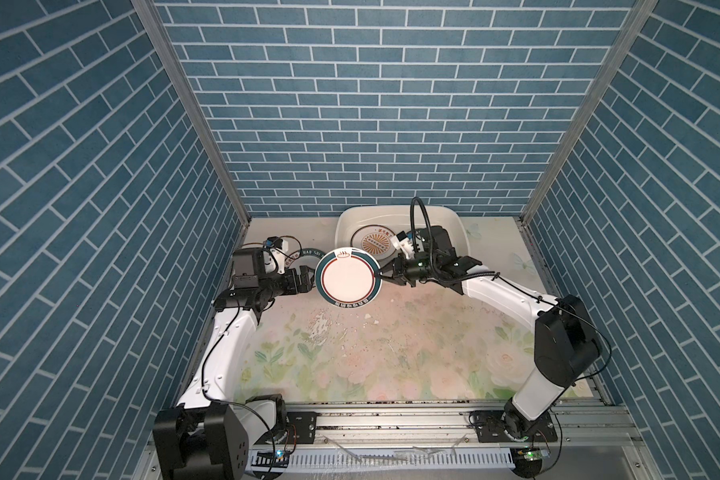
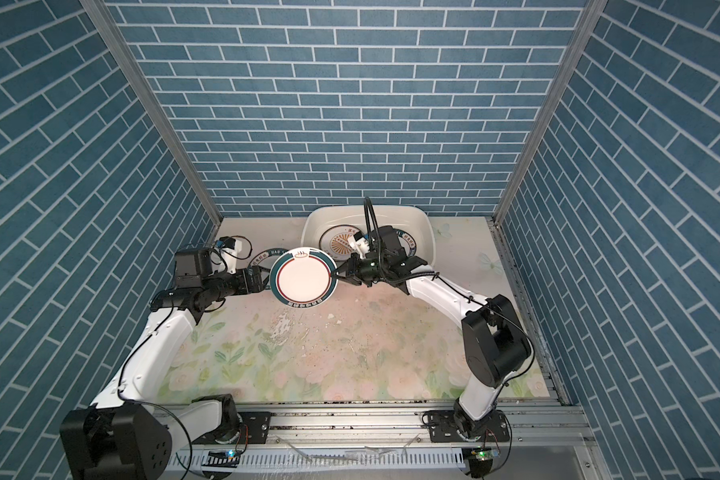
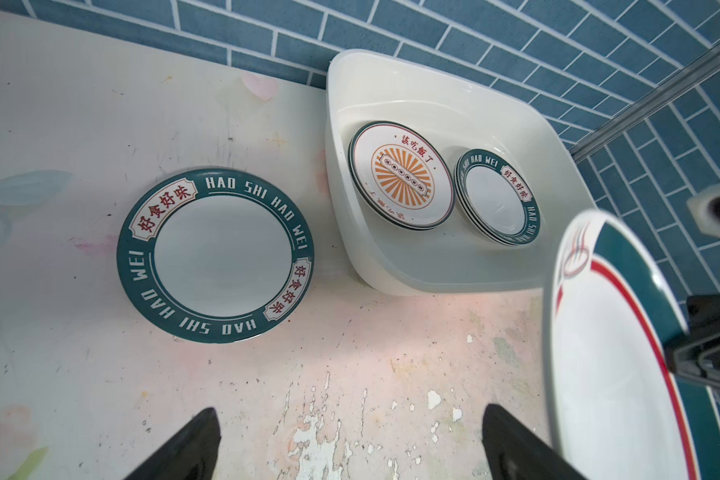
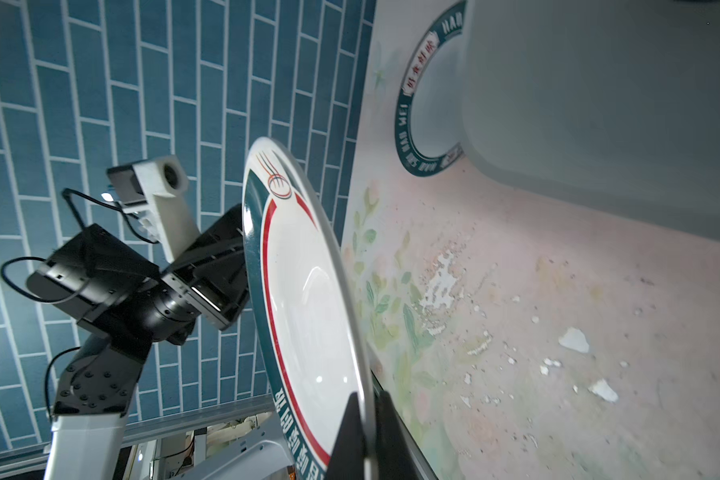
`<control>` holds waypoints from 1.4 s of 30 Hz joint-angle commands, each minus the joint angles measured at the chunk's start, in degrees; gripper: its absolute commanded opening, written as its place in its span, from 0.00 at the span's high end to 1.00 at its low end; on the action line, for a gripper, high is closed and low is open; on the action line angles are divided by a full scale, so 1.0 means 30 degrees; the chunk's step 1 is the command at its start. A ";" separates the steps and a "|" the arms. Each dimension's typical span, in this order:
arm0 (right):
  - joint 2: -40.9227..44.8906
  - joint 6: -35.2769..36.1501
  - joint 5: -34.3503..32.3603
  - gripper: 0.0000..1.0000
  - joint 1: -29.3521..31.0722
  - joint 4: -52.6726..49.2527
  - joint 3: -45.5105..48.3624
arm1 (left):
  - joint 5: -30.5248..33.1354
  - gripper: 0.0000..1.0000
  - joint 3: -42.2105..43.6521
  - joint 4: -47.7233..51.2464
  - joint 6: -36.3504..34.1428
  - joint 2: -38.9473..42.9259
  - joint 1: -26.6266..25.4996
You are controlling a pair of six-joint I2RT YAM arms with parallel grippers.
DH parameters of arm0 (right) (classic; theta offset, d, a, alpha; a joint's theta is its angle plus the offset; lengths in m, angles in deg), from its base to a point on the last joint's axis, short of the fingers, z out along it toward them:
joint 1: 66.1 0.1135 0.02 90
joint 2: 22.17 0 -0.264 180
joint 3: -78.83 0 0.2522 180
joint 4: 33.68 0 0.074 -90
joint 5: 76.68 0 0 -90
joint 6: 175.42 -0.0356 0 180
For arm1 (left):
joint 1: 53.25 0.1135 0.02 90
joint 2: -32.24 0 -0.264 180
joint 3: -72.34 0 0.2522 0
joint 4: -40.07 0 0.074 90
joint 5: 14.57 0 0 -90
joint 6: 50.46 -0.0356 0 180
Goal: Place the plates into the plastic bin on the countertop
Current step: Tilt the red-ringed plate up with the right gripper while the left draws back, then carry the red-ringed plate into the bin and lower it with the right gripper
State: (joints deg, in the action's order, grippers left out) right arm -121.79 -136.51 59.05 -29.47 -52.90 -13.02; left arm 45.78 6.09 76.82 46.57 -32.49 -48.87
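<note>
Aloft, the teal-rimmed plate (image 1: pixel 347 275) faces upward.

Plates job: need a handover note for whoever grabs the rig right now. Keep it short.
Right gripper: shut on the rim of the red-ringed teal plate, held in the air in front of the plastic bin.
Left gripper: open, empty, beside that plate.
Done: two stacks lie in the bin, a sunburst stack and a lettered teal stack; count per stack unclear.
Left: bin the held plate, then the lettered teal plate lying on the countertop left of the bin.
</note>
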 commanded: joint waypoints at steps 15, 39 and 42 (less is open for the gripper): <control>-0.7835 0.3085 0.0175 1.00 -0.4165 -0.4342 -0.9605 | -0.1803 0.01 -0.0278 0.0025 -0.0386 0.0156 0.0297; -1.6218 0.6280 -0.4083 1.00 -0.5337 -0.9408 -1.9388 | -0.3769 0.01 -0.1107 -0.0212 0.0426 -0.1994 0.0297; -1.6431 0.6121 -0.4145 1.00 -0.5358 -0.9113 -1.9412 | -0.3712 0.00 -0.1107 -0.0227 0.0379 -0.2059 0.0297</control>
State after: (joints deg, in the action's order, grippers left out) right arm -170.16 -119.58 47.38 -45.28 -80.41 -69.41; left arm 35.24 4.19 76.03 48.06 -38.00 -48.24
